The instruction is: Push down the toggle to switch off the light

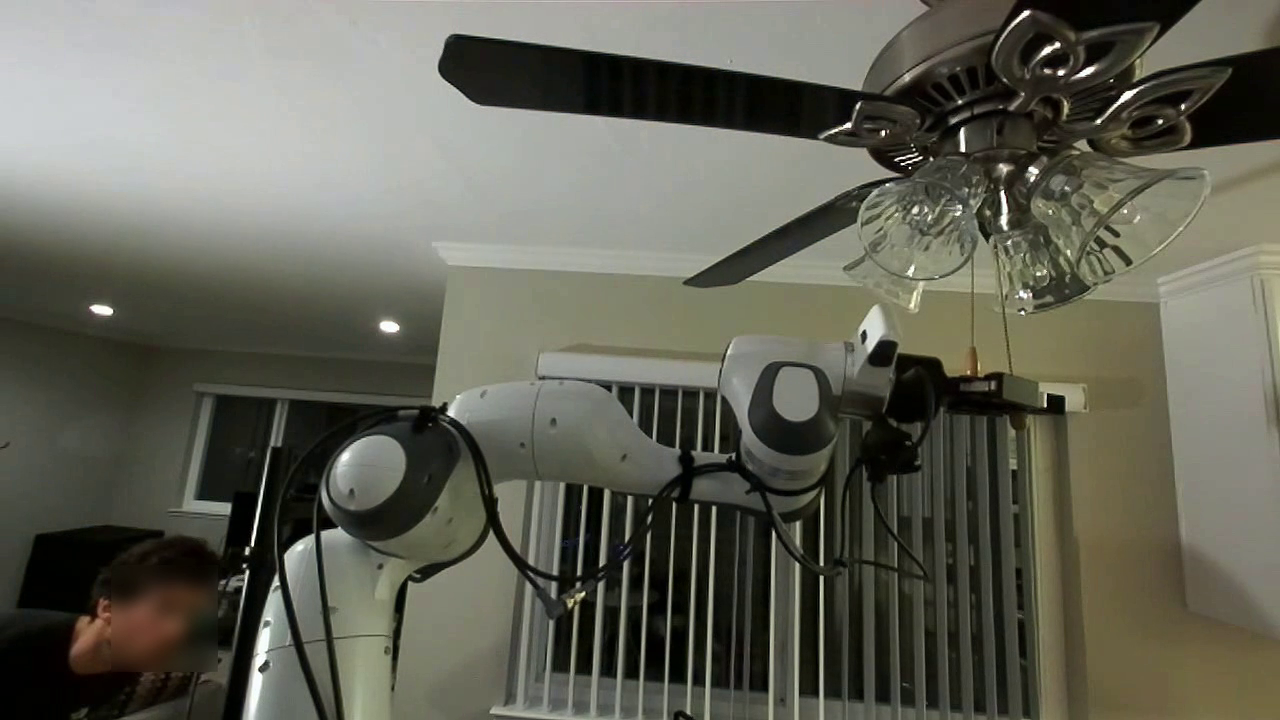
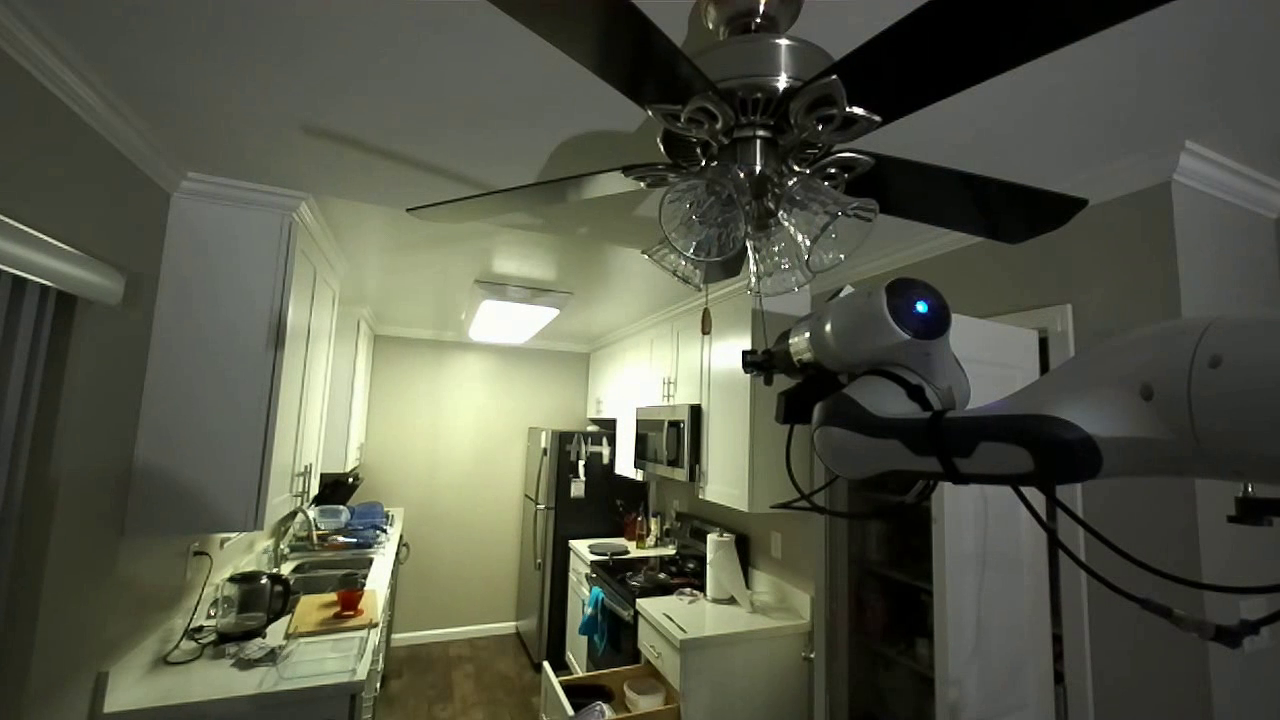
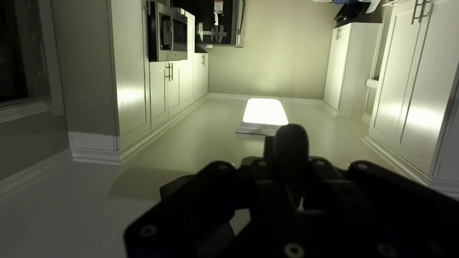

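The light, a cluster of glass bell shades (image 1: 915,230) (image 2: 703,218) under a silver fan hub, shows no glow in both exterior views. Two thin pull chains hang from it. One ends in a small wooden knob (image 1: 972,360) (image 2: 706,320) that hangs free beside my gripper. The other is the toggle; its chain (image 1: 1004,320) (image 2: 762,315) runs down into my gripper (image 1: 1015,392) (image 2: 752,362). Its knob (image 1: 1018,421) pokes out just below the fingers. In the wrist view the dark rounded knob (image 3: 291,143) sticks up between the shut fingers (image 3: 290,168).
Dark fan blades (image 1: 640,85) (image 2: 960,195) spread out above the arm. A window with vertical blinds (image 1: 780,580) stands behind the arm, and a white cabinet (image 1: 1220,440) is at the side. A lit ceiling panel (image 2: 513,320) hangs in the kitchen. A person (image 1: 150,610) is near the base.
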Robot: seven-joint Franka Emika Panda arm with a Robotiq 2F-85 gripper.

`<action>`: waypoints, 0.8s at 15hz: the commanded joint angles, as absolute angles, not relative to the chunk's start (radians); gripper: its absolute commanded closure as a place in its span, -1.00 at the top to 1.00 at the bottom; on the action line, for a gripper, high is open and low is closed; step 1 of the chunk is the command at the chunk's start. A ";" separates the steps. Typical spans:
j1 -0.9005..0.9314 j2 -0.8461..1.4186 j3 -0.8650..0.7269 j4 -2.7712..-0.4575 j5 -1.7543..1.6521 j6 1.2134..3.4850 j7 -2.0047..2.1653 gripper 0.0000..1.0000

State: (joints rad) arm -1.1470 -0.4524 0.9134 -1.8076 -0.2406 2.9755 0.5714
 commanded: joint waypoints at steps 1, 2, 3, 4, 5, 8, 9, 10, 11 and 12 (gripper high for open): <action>-1.096 -0.438 0.893 -1.849 -0.221 2.949 0.519 -0.34; -1.087 -0.436 0.890 -1.856 -0.225 2.933 0.521 -0.23; -1.074 -0.431 0.886 -1.864 -0.226 2.919 0.522 -0.11; -1.067 -0.429 0.884 -1.873 -0.229 2.912 0.525 0.03; -1.058 -0.427 0.880 -1.881 -0.232 2.901 0.526 0.14; -1.034 -0.422 0.865 -1.905 -0.247 2.851 0.525 0.52; -1.024 -0.420 0.857 -1.913 -0.252 2.833 0.524 0.66; -1.013 -0.419 0.850 -1.921 -0.257 2.815 0.522 0.78; -0.997 -0.415 0.838 -1.930 -0.262 2.796 0.515 0.93; -0.983 -0.415 0.827 -1.939 -0.269 2.776 0.509 0.97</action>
State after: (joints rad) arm -1.0401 -0.4379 0.8702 -1.9200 -0.2457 2.8225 0.5539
